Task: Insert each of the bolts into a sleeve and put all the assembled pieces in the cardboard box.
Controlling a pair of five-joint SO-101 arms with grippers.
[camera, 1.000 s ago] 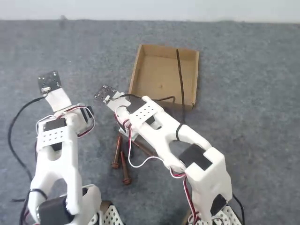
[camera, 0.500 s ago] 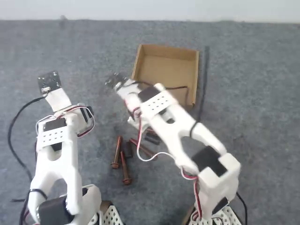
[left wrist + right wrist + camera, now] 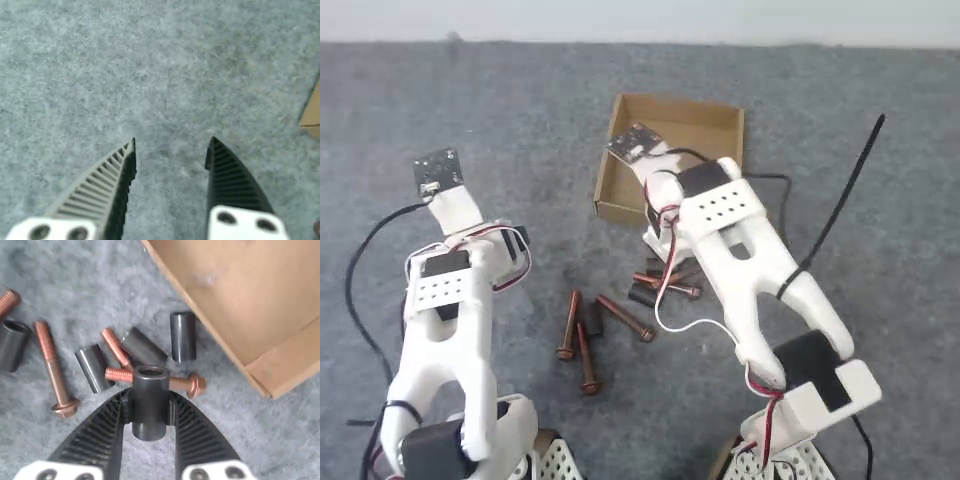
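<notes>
My right gripper (image 3: pixel 149 396) is shut on a black sleeve (image 3: pixel 148 415), held upright with its bore facing the camera. It hangs just above the carpet, over a copper bolt (image 3: pixel 192 385) lying crosswise. Around them lie more sleeves (image 3: pixel 182 335) and bolts (image 3: pixel 52 370). In the high view the right arm (image 3: pixel 720 215) sits at the near edge of the cardboard box (image 3: pixel 720 120), which looks empty, with loose bolts (image 3: pixel 568 322) and a sleeve (image 3: pixel 592 318) to its left. My left gripper (image 3: pixel 172 141) is open over bare carpet, left of the box.
Grey carpet covers the whole table. A corner of the box (image 3: pixel 312 112) shows beside the left gripper. A black cable (image 3: pixel 855 165) sticks up from the right arm. A pale wall (image 3: pixel 640 20) bounds the far side.
The right arm has swung to the right, from left of the bolt pile to the box's near edge. Its black cable swung right too. The left arm shifted slightly.
</notes>
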